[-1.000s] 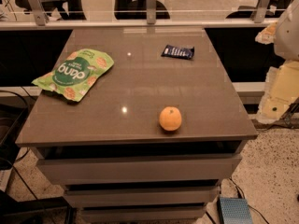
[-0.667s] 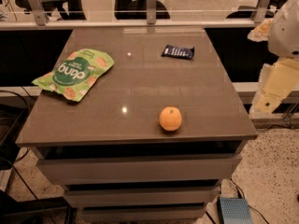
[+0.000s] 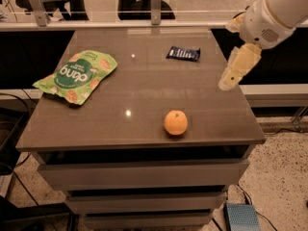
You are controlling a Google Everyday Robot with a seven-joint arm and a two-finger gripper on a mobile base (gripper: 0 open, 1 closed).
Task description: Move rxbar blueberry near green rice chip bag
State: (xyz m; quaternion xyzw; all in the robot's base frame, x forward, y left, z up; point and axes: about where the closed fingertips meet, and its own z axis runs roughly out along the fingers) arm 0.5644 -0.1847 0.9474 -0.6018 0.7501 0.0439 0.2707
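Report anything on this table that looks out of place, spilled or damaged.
Only the green rice chip bag: its left corner pokes past the left edge of the table. The rxbar blueberry and orange lie intact, nothing spilled. The gripper hangs by the right edge.

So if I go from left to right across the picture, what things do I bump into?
Green chip bag → dark blue snack bar → the robot's pincer, up by the table's right edge. The orange lines up with the bar, so I left it out.

Pincer (image 3: 232, 75) beside table's (image 3: 144, 88) right edge — arm (image 3: 276, 11) cropped top-right.
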